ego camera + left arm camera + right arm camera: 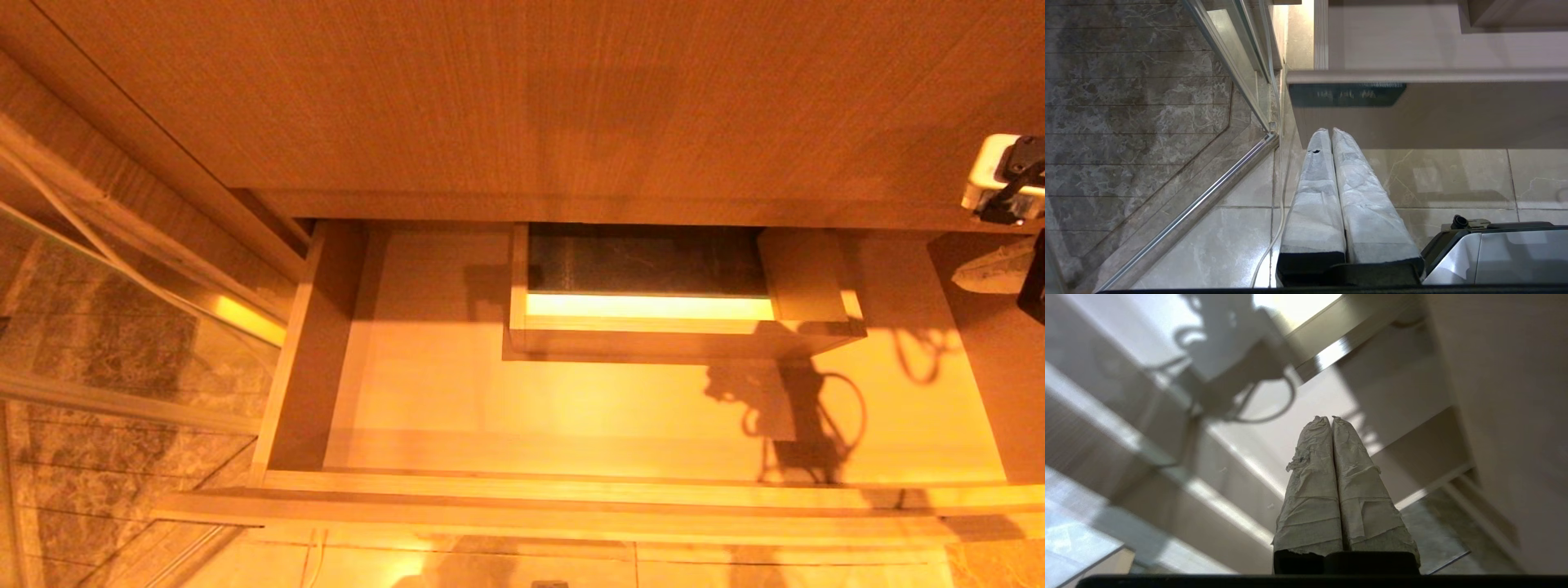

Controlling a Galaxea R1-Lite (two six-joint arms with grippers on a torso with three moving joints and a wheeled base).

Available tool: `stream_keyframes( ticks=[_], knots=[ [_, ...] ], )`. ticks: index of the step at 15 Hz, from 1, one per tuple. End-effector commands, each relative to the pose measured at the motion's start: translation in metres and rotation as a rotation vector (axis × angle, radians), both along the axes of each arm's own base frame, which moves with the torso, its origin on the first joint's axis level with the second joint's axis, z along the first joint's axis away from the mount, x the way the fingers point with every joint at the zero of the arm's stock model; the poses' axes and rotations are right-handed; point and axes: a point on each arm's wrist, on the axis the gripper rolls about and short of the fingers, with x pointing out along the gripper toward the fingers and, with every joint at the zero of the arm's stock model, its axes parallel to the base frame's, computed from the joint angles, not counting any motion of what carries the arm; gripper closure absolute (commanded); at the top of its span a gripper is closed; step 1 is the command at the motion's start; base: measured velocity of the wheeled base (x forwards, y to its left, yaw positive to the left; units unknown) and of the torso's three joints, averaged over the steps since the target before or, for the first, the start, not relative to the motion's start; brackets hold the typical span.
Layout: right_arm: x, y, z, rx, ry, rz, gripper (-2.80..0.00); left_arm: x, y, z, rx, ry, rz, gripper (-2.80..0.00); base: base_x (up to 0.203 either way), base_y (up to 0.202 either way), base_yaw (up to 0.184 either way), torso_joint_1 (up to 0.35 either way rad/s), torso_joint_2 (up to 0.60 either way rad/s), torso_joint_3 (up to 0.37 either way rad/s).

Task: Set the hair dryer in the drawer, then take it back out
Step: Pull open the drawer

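The drawer [294,367] is pulled wide open under the wood countertop [522,98], and its pale floor is bare around the boxed cut-out [653,322]. No hair dryer lies in it. A white thing with a black piece [1006,175] is cut off at the right edge by the countertop's lip; I cannot tell what it is. My right gripper [1332,417] is shut on nothing and points across the drawer floor [1310,396] from its right side, throwing a shadow there. My left gripper [1330,130] hangs shut and empty below the drawer front [1453,116] with its dark label plate [1347,94].
A glass shower screen with a metal frame [122,327] stands left of the drawer over dark marble. Pale floor tiles [1453,179] lie in front. A grey shape [992,265] shows right of the drawer. Part of my base [1502,253] sits beside the left gripper.
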Motion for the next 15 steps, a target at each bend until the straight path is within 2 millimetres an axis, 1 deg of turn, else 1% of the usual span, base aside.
stream_keyframes(
  ticks=[1,4,5,8,9,11,12,13,14,15],
  knots=[
    [-0.007,-0.001,0.015,-0.005,-0.051,0.003,0.0,0.0,0.0,0.0,0.0,0.002,0.0,0.0,0.0,0.0,0.0,0.0,0.0,0.0],
    [-0.041,-0.002,0.039,-0.002,-0.153,0.004,0.0,0.0,0.0,0.0,0.0,0.002,0.0,0.0,0.0,0.0,0.0,0.0,0.0,0.0],
    [-0.054,-0.003,0.041,-0.004,-0.147,0.004,0.0,0.0,0.0,0.0,0.0,0.002,0.0,0.0,0.0,0.0,0.0,0.0,0.0,0.0],
    [-0.077,-0.004,0.051,-0.001,-0.187,0.005,0.0,0.0,0.0,0.0,0.0,0.002,0.0,0.0,0.0,0.0,0.0,0.0,0.0,0.0],
    [-0.083,-0.004,0.052,-0.001,-0.194,0.004,0.0,0.0,0.0,0.0,0.0,0.002,0.0,0.0,0.0,0.0,0.0,0.0,0.0,0.0],
    [-0.104,-0.005,0.053,-0.002,-0.202,0.004,0.0,0.0,0.0,0.0,0.0,0.002,0.0,0.0,0.0,0.0,0.0,0.0,0.0,0.0],
    [-0.104,-0.005,0.052,-0.002,-0.2,0.004,0.0,0.0,0.0,0.0,0.0,0.002,0.0,0.0,0.0,0.0,0.0,0.0,0.0,0.0],
    [-0.112,-0.006,0.052,0.0,-0.194,0.002,0.0,0.0,0.0,0.0,0.0,0.002,0.0,0.0,0.0,0.0,0.0,0.0,0.0,0.0],
    [-0.132,-0.007,0.056,0.002,-0.223,-0.003,0.0,0.0,0.0,0.0,0.0,0.002,0.0,0.0,0.0,0.0,0.0,0.0,0.0,0.0],
    [-0.146,-0.008,0.058,0.004,-0.241,-0.01,0.0,0.0,0.0,0.0,0.0,0.002,0.0,0.0,0.0,0.0,0.0,0.0,0.0,0.0]
  ],
)
